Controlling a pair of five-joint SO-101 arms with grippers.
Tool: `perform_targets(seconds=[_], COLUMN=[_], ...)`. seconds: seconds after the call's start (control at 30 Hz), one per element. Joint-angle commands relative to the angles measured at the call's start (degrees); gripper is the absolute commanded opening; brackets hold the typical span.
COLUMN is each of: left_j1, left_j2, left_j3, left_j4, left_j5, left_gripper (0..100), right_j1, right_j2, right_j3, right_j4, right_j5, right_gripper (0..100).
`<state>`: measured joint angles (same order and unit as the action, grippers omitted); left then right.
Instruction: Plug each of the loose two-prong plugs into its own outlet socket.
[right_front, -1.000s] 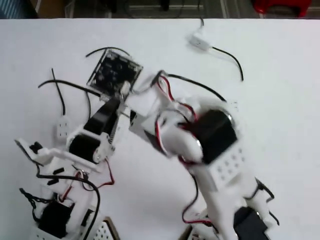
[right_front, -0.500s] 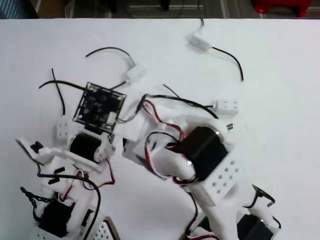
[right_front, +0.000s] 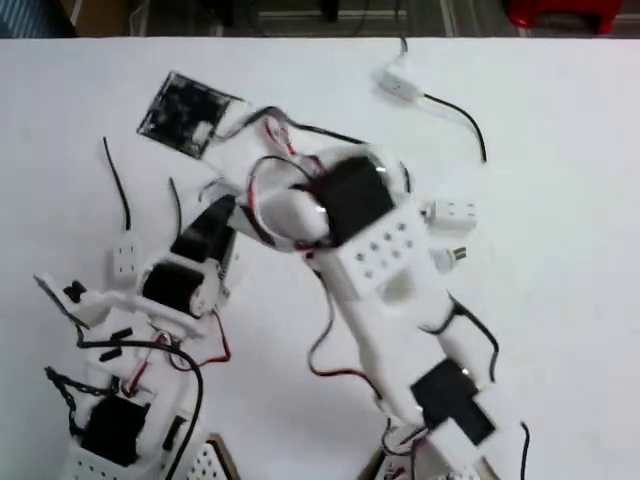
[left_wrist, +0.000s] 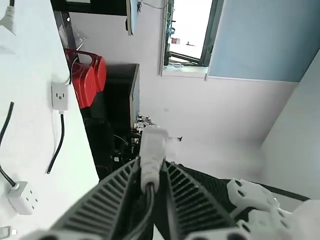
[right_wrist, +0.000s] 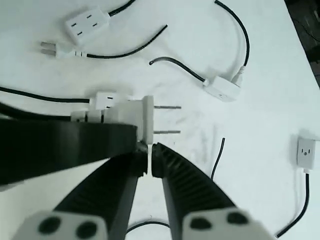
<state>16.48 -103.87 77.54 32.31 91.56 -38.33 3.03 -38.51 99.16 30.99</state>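
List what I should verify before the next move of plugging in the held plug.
1. White two-prong plastic plug held between the left gripper fingers: ok.
2. Both metal prongs free and straight: ok.
3. Prongs facing a socket: not ok, they point over bare white table.
4. White plastic outlet block has empty slots: ok.
5. Right gripper at that block to steady it: not ok, it sits beside the plug.

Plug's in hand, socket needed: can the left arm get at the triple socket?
Probably not directly: the right arm lies between the left gripper, which holds the plug, and the triple socket.
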Motion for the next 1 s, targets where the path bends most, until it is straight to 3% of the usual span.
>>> perform_targets(seconds=[0.0, 0.37, 0.53, 0.83, 0.97], left_j1=[0.0, -3.0, -5.8, -6.1, -8.1], left_j2=[-0.7, -0.7, -0.4, 0.1, 8.8], left_j3=[-1.0, -0.5, -0.5, -1.1, -5.5], left_j4=[-1.5, -1.5, -1.3, -1.6, -1.5], left_j5=[-0.2, -0.2, -0.4, -12.7, -15.6], left_gripper=[3, 3, 3, 3, 3], right_j1=[3.9, 4.9, 13.6, 28.8, 31.8], right_j2=[1.5, -13.3, -19.1, -19.1, -19.1], right_j3=[-2.8, 7.7, 16.2, 35.1, 40.7], right_j4=[-0.4, -0.3, -0.4, -0.6, -0.7], right_j5=[0.3, 3.6, 3.6, 3.5, 3.4], right_gripper=[2.0, 2.0, 2.0, 2.0, 2.0])
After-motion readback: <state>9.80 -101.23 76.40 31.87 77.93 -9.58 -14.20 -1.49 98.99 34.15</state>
